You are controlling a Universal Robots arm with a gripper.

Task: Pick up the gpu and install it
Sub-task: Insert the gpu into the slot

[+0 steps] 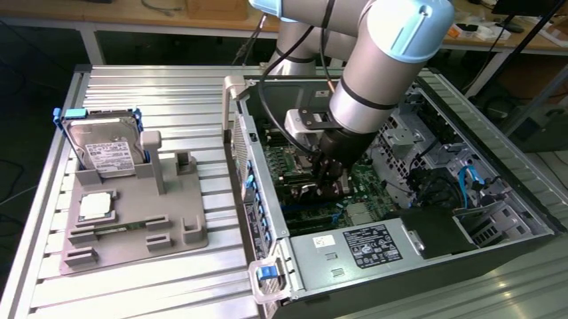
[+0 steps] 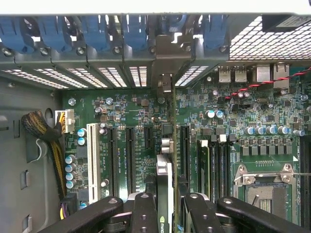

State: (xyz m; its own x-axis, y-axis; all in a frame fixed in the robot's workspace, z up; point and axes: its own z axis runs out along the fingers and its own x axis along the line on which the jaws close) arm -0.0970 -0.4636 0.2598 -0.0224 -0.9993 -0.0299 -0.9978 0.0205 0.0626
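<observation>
- The gripper point(image 1: 326, 176) reaches into the open computer case point(image 1: 253, 179) at the centre of the exterior view, clenched on the gpu point(image 2: 164, 182).
- The gpu stands edge-on over the motherboard point(image 2: 131, 116), between expansion slots.
- A hard drive point(image 1: 102, 149) stands at centre left.

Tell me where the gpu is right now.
The gpu is inside the open computer case, gripped edge-on by the gripper just over the motherboard and its expansion slots, in the middle of the exterior view.
</observation>
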